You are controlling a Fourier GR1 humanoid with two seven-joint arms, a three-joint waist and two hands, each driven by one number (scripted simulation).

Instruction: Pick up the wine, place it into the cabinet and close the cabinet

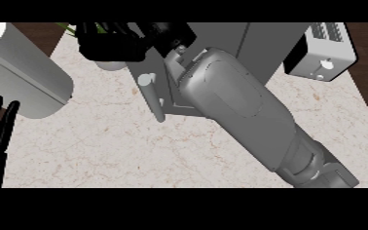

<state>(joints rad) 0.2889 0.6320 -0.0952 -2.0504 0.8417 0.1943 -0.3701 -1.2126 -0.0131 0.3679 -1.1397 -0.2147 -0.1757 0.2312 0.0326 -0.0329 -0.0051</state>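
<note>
Right forearm [244, 112] came in from the lower right edge and ran diagonally up-left across the marble table [108, 146], filling most of the middle of the view. Grey casing, darker joint near the bottom edge.

Right hand [115, 44] sat at the far end of that forearm, top left of centre, black, fingers bunched over something pale just under it. Couldn't tell whether the fingers were curled round anything or what that pale thing was; the hand hid it. A few green streaks showed just beyond the hand at the top edge, too small to identify. Wine bottle not clearly identifiable anywhere; if it was under the hand, it was hidden.

Just right of the hand and below it stood a grey cabinet door [155, 85], edge-on, with a pale bar handle [147, 80] on it, touching or very close to the wrist. Behind the forearm, right of the hand, the grey cabinet body [259, 41] rose to the top edge.

Well right of the hand, a white toaster [323, 53] with slots and a knob sat at the table's far right corner.

Left of the hand, a large grey rounded shape [32, 83] covered the table's left edge. Left hand [9, 122] showed only as a thin black sliver at the left border; finger state unreadable.
</note>
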